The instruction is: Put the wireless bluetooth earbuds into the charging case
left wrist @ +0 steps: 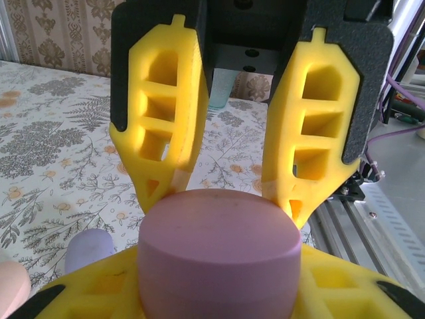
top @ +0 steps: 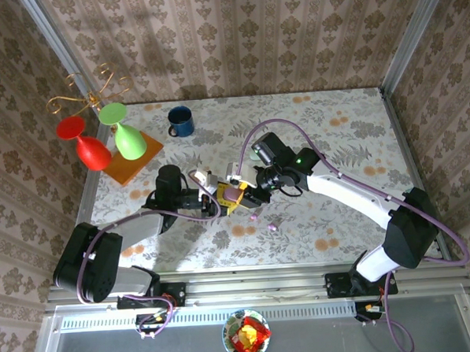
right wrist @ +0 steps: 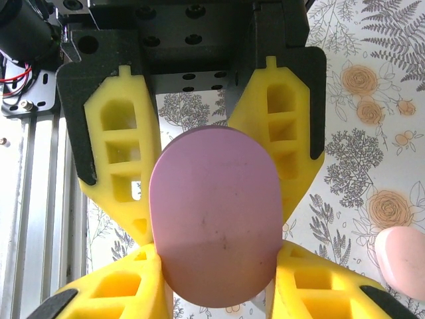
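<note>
Earbuds (top: 272, 228) lie loose on the table (top: 351, 138) as two tiny pinkish specks. They are just to the near side of where the two arms meet, and a little to the right. The charging case (top: 233, 193), a smooth mauve pebble, is off the table between the arms. Its long axis runs left to right, from one tool to the other. The left gripper (top: 223, 199) has its jaws closed in on the left end, and the right gripper (top: 252, 195) pinches the right end, so both tools are occupied by the same thing. The buds sit nearer the right gripper than the left. As I judge it, the right gripper lets go next, with the case still shut, and later one arm must reach down and nearward for a bud. From overhead the buds and the spacing of the arms are plain, and so is the case between the yellow fingers. The right wrist camera shows the case's full oval face with no seam or open lid in sight, and a pink pebble (right wrist: 402, 259) on the table beyond. The left wrist camera looks along the case end-on, with a lavender pebble (left wrist: 89, 249) lying to its left.
</note>
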Controlling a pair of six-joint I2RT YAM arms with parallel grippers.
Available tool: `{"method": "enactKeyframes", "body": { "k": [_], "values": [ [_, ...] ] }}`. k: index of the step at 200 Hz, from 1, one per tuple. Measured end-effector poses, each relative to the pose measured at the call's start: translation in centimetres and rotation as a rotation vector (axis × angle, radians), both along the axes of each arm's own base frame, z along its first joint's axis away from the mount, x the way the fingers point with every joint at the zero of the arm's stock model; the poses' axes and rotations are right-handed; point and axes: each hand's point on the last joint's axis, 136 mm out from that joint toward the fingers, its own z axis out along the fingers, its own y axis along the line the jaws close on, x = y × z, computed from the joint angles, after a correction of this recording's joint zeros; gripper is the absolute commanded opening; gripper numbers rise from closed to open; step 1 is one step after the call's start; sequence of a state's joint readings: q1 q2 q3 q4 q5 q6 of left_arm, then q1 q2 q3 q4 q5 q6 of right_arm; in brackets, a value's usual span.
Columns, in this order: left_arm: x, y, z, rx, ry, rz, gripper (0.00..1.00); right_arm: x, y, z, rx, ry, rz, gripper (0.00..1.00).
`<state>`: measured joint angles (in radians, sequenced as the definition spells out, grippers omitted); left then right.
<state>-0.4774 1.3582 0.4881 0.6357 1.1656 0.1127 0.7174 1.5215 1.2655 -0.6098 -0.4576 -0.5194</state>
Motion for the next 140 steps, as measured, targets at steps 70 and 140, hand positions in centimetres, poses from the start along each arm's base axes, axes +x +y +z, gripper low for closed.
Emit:
{"method": "enactKeyframes", "body": {
  "k": [70, 140],
  "values": [
    [-0.1, 0.0, 0.1, -0.003, -0.002, -0.004, 0.17, 0.8, -0.3, 0.2, 0.009, 0.009, -0.048, 0.65],
    [0.0, 0.0, 0.4, -0.013, -0.016, -0.007, 0.17, 0.8, -1.0, 1.4, 0.058, -0.018, -0.069, 0.71]
  ]
}}
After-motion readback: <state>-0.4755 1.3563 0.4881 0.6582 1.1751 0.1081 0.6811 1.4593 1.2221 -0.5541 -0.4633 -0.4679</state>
